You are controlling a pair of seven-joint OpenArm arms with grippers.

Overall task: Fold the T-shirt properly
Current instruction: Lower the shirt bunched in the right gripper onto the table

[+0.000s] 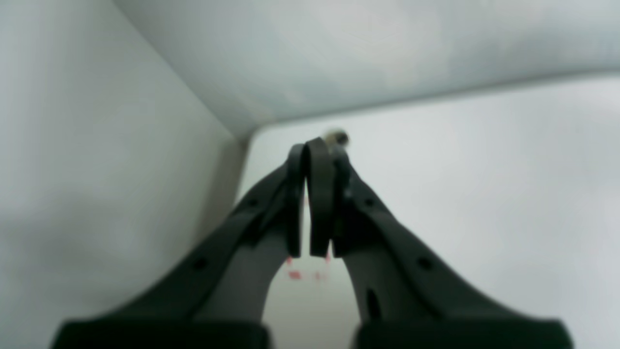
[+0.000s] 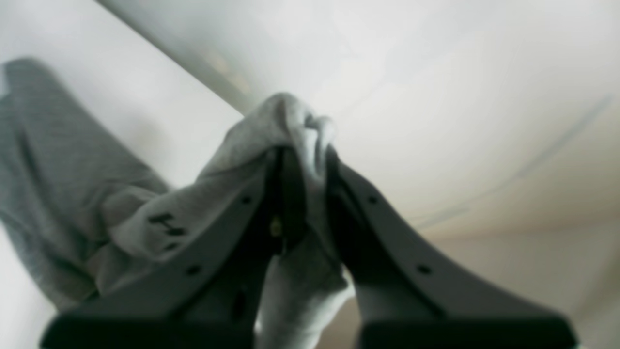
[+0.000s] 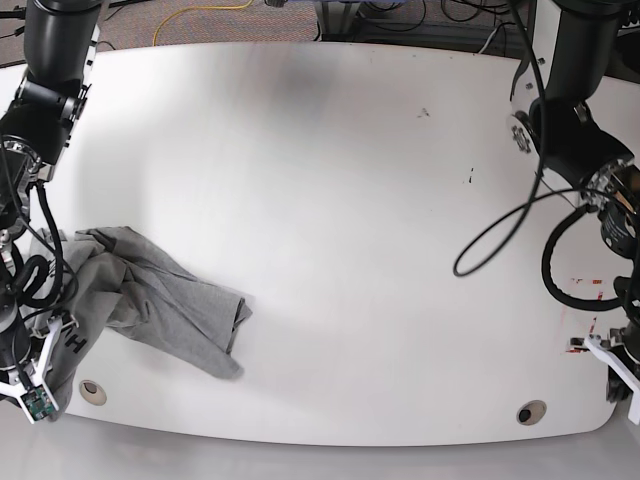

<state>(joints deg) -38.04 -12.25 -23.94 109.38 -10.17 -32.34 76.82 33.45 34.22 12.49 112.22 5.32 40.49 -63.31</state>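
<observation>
White table (image 3: 330, 180), cables on the floor beyond its far edge. T-shirt (image 3: 165, 305) bunched at the table's near corner on the right arm's side. Right gripper (image 2: 302, 160) clamped on a fold of it. Left gripper (image 1: 315, 150) pinched together, holding nothing, over the opposite near corner.

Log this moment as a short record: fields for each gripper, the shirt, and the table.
left gripper: shut, holding nothing, at the table's near edge
right gripper: shut on the T-shirt, fabric bunched between its jaws
T-shirt state: crumpled, not yet folded, one end lifted by the right gripper, the rest trailing on the table
T-shirt print: black lettering partly visible near the held end
table: white, with small dark marks toward the far side
</observation>
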